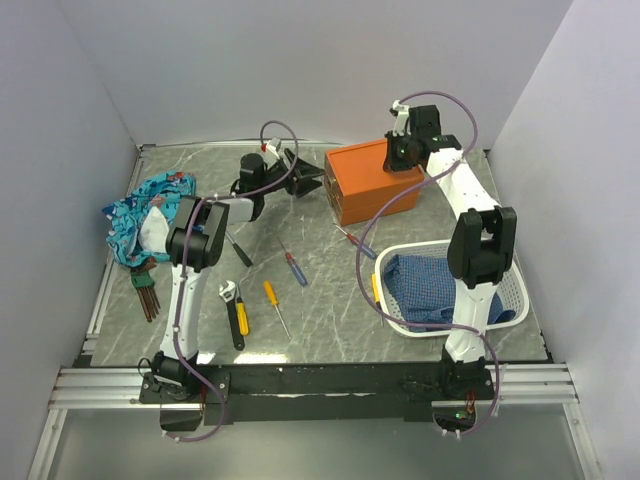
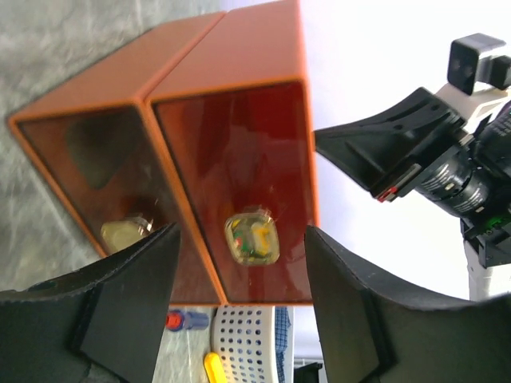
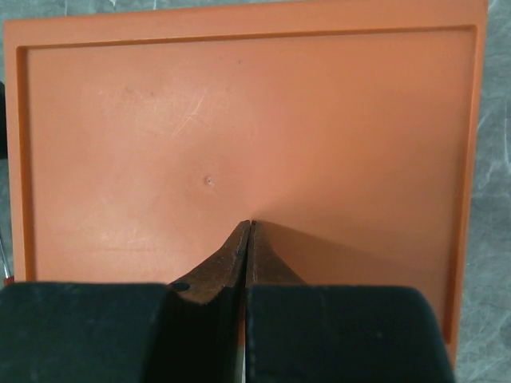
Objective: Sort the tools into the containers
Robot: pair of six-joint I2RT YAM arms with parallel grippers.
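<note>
The orange box [image 1: 372,182] stands at the back middle of the table. My left gripper [image 1: 306,178] is open and level with the box's left end. In the left wrist view its fingers [image 2: 128,307] flank the right drawer front [image 2: 239,183], whose clear knob [image 2: 252,237] is between them but not touched. My right gripper [image 1: 404,152] is shut and empty, its tips resting on the box's top [image 3: 239,120]. On the table lie a wrench [image 1: 235,312], a yellow screwdriver [image 1: 272,300], a red and blue screwdriver [image 1: 293,266] and another one [image 1: 356,241].
A white basket [image 1: 500,300] with blue cloth stands front right, a yellow handle [image 1: 376,290] at its left rim. A patterned cloth heap [image 1: 150,215] and a hex key set [image 1: 146,292] lie at the left. A black-handled tool [image 1: 238,249] lies by the left arm.
</note>
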